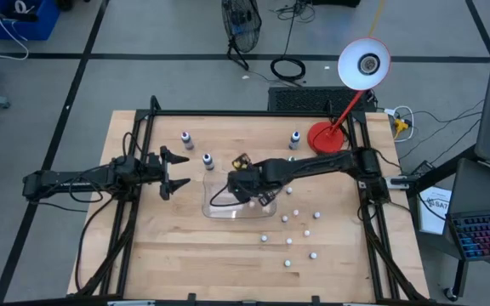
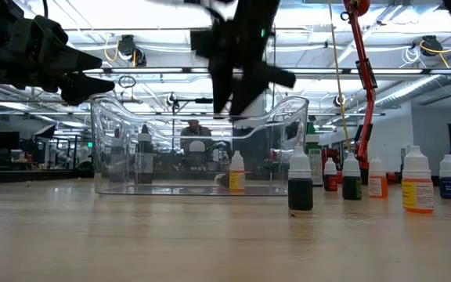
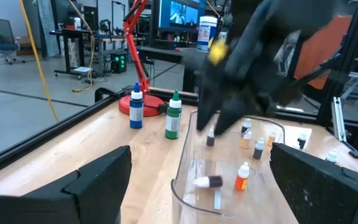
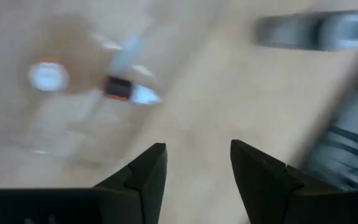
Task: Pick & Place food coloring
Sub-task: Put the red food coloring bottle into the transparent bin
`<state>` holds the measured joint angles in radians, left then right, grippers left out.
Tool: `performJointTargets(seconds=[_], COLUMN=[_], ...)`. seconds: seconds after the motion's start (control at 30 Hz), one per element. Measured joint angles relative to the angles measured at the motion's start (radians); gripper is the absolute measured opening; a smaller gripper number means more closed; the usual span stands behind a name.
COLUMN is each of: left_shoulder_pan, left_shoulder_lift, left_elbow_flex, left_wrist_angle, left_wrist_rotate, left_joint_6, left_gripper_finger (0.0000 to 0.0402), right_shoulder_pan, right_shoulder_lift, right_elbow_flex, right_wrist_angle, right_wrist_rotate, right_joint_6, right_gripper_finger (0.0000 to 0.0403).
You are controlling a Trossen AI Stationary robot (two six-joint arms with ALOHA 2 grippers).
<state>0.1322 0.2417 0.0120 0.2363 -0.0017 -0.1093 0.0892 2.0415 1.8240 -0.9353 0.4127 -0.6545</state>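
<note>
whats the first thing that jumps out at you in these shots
The right gripper hangs open over the clear tray mid-table, where a small bottle lies on its side beside an upright white-topped one. A scatter of little bottles stands on the wood to the tray's right, and the left gripper waits open to its left.

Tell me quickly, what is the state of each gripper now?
Left gripper: open, holding nothing.
Right gripper: open, holding nothing, above the clear rectangular plastic tray.
</note>
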Motion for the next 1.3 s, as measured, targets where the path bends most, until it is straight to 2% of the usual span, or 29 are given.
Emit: performJointTargets(seconds=[0.07,0.13,0.3,0.37,0.43,0.57,0.67,0.73,0.87,1.0,1.13,1.3], left_shoulder_pan=[0.000,0.000,0.000,0.000,0.000,0.000,0.000,0.000,0.000,0.000,0.000,0.000], left_shoulder_lift=[0.000,0.000,0.000,0.000,0.000,0.000,0.000,0.000,0.000,0.000,0.000,0.000], left_elbow_flex=[0.000,0.000,0.000,0.000,0.000,0.000,0.000,0.000,0.000,0.000,0.000,0.000], left_wrist_angle=[0.000,0.000,0.000,0.000,0.000,0.000,0.000,0.000,0.000,0.000,0.000,0.000], left_wrist_rotate=[0.000,0.000,0.000,0.000,0.000,0.000,0.000,0.000,0.000,0.000,0.000,0.000], left_joint_6=[0.000,0.000,0.000,0.000,0.000,0.000,0.000,0.000,0.000,0.000,0.000,0.000], left_gripper_finger=[0.0379,0.0379,0.0379,0.0379,0.0379,0.0379,0.0379,0.0379,0.0379,0.0379,0.0379,0.0379], right_shoulder_pan=[0.029,0.057,0.110,0.129,0.143,0.167,0.186,0.198,0.223,0.194,0.118,0.021], right_shoulder_lift=[-0.039,-0.082,-0.186,-0.219,-0.249,-0.264,-0.264,-0.273,-0.347,-0.409,-0.454,-0.464], right_elbow_flex=[0.000,0.000,0.000,0.000,0.000,0.002,-0.010,-0.058,-0.229,-0.400,-0.530,-0.659], right_wrist_angle=[-0.004,-0.008,-0.045,-0.100,-0.171,-0.389,-0.611,-0.648,-0.542,-0.494,-0.364,-0.097], right_wrist_rotate=[0.079,0.114,0.111,0.076,-0.006,-0.130,-0.141,-0.149,-0.233,-0.258,-0.253,-0.257], right_joint_6=[0.050,0.150,0.600,0.777,0.908,1.163,1.380,1.489,1.605,1.642,1.597,1.450], right_gripper_finger=[0.0165,0.0165,0.0164,0.0164,0.0164,0.0163,0.0163,0.0164,0.0166,0.0165,0.0166,0.0165])
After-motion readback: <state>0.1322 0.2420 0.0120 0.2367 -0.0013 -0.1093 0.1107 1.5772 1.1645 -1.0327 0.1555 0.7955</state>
